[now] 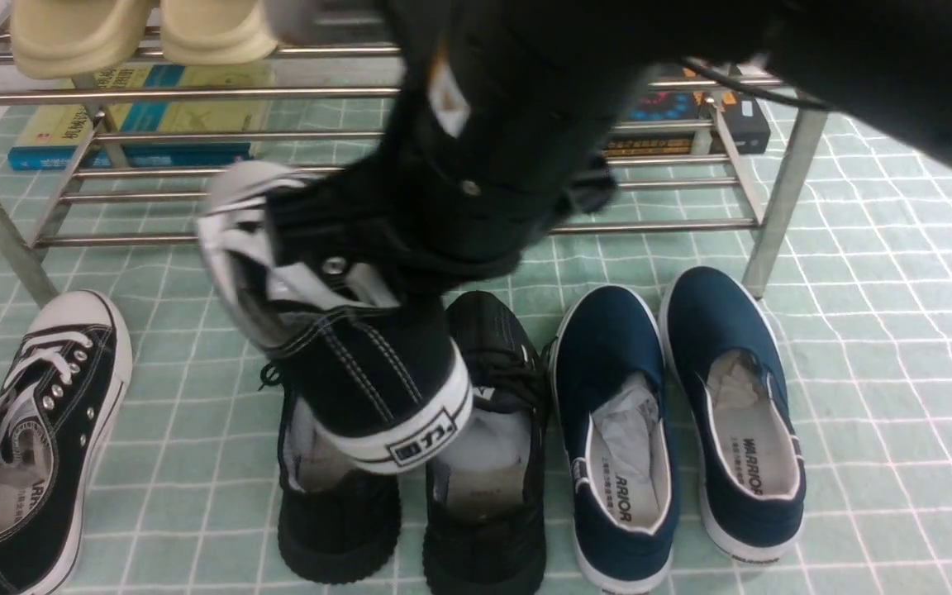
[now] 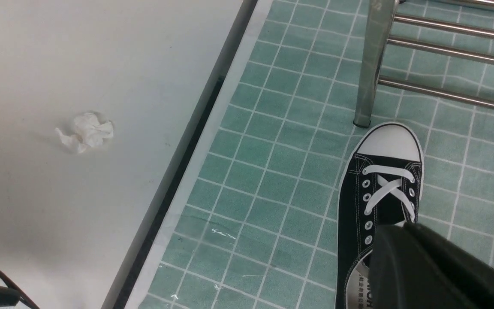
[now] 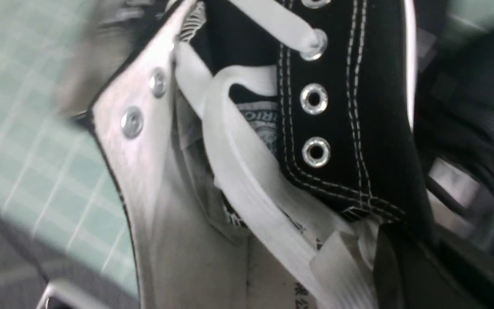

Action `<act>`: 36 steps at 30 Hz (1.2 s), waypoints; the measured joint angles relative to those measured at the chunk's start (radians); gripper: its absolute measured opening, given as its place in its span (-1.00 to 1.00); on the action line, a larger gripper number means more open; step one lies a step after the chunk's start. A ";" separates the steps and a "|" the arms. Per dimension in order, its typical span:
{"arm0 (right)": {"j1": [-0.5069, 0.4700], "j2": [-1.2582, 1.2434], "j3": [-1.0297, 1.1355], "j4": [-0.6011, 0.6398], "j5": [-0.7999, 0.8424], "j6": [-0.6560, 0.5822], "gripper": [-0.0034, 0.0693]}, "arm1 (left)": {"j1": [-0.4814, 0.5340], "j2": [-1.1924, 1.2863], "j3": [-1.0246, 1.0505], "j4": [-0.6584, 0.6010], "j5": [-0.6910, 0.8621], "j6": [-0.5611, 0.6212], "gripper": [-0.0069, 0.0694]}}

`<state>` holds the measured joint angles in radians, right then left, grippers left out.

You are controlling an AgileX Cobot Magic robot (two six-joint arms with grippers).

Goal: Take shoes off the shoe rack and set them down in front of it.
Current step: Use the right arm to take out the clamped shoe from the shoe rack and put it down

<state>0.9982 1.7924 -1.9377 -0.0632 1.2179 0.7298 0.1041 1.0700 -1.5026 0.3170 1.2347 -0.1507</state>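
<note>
1. Nearest the robot, the black knit sneakers (image 1: pixel 410 496) stand side by side on the green tiled mat (image 1: pixel 897 372), toes toward the rack.
2. Just to their right sit the navy slip-ons (image 1: pixel 674 413), also toes toward the rack.
3. Well apart to the left, the grounded canvas sneaker (image 1: pixel 38 438) rests on the mat, its white toe cap close to the rack's left front post. The left tool (image 2: pixel 397 257) hovers over its heel end with its jaws together; nothing shows in them.
4. Above the knit pair, the right tool (image 1: pixel 344 248) is clamped on the lace side of the lifted canvas sneaker (image 1: pixel 377 380), which hangs clear of the mat, heel toward the robot and toe toward the rack.
5. Behind stands the shoe rack (image 1: pixel 782 190); the beige slides (image 1: pixel 137 33) sit on its upper tier at the left.
6. Farthest, seen through the bars, lie the books (image 1: pixel 137 124).
</note>
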 joint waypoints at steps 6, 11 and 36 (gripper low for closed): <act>-0.001 0.098 0.075 0.031 -0.286 0.162 -0.82 | 0.000 0.000 0.000 0.000 0.000 -0.006 -0.77; 0.001 0.195 0.069 0.043 -0.404 0.238 -0.82 | 0.000 0.000 0.000 0.000 0.000 -0.006 -0.77; 0.029 0.394 0.056 0.040 -0.649 0.454 -0.81 | 0.000 0.000 0.000 0.000 0.000 -0.055 -0.72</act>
<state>1.0269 2.1869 -1.8819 -0.0228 0.5692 1.1840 0.1041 1.0700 -1.5026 0.3170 1.2347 -0.2052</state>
